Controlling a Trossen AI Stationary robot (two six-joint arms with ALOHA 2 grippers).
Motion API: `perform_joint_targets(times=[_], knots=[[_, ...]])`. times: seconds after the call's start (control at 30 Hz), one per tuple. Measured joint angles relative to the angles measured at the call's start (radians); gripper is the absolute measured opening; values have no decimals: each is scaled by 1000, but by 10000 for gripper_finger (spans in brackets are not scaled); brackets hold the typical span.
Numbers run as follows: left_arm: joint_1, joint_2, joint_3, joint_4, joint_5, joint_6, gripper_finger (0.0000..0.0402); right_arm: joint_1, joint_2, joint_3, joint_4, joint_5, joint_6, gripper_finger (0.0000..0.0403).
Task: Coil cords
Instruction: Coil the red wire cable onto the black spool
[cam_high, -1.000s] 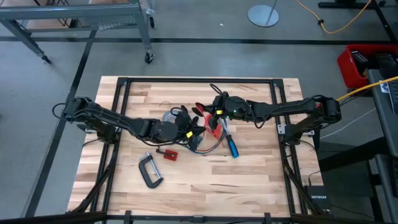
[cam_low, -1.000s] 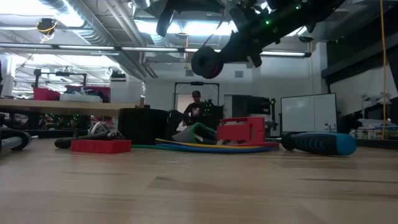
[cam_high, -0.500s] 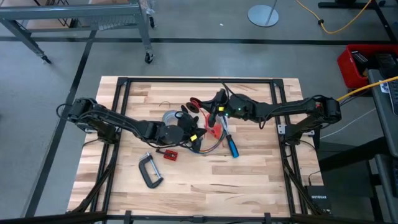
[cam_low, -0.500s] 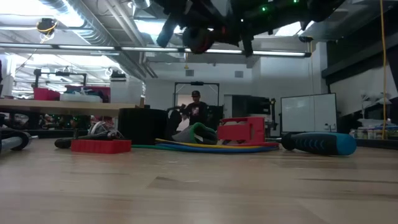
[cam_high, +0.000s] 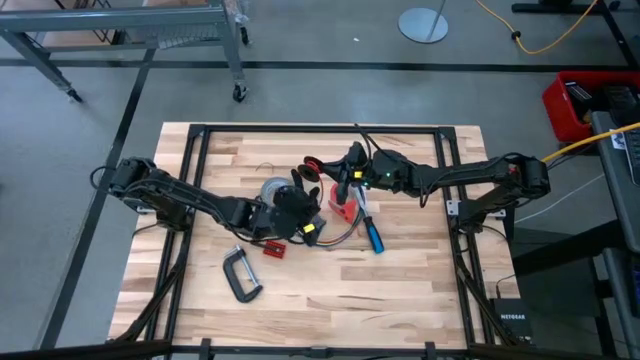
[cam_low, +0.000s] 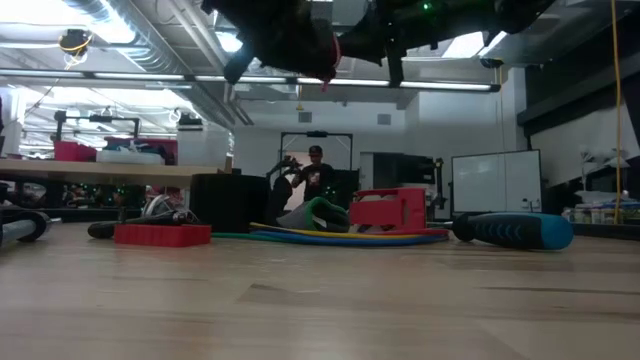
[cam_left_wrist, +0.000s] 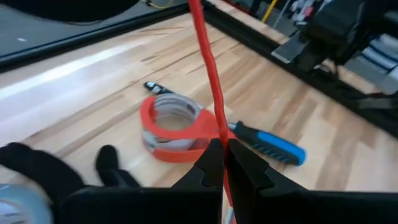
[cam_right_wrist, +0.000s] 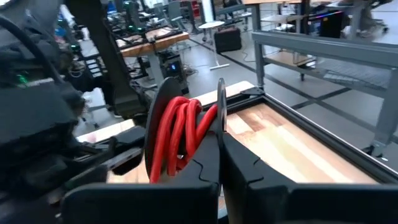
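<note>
You have two dark arms over the pale wooden slatted counter (cam_high: 400, 270), meeting near the centre of the high view. Your left pincer (cam_left_wrist: 222, 163) is closed tight on one thin red cord (cam_left_wrist: 208, 74), which runs taut from its tips toward the top of the left wrist view. Your right pincer (cam_right_wrist: 219, 152) is also clamped shut, gripping the rim of one black spool wound with several turns of red cord (cam_right_wrist: 177, 134), held up above the counter just above centre in the high view. On the counter you can count one blue-handled screwdriver (cam_high: 372, 236) right of centre, one grey roll of tape (cam_high: 272, 189) left of centre beside the left arm, one black C-clamp (cam_high: 240, 273) at lower left, one small red block (cam_high: 274, 248) just above that clamp, and one round red holder (cam_left_wrist: 171, 127). A longer bundle of yellow, green, blue and red strands (cam_low: 330, 236) lies flat mid-counter in the low view, beside the red holder.
</note>
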Motion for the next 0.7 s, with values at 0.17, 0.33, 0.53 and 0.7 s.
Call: perform_joint_targets(times=[0.17,0.33,0.53,0.7], knots=[[-26,0,0,-56,-67,-2,0,0,-9,0,3,-45,0,1],[-42,0,0,-113,-126,-5,0,0,-17,0,8,-106,0,1],[-44,0,0,-154,-148,-5,0,0,-18,0,8,-168,0,1],[-44,-1,0,-188,-152,-5,0,0,-18,0,8,-213,9,1]])
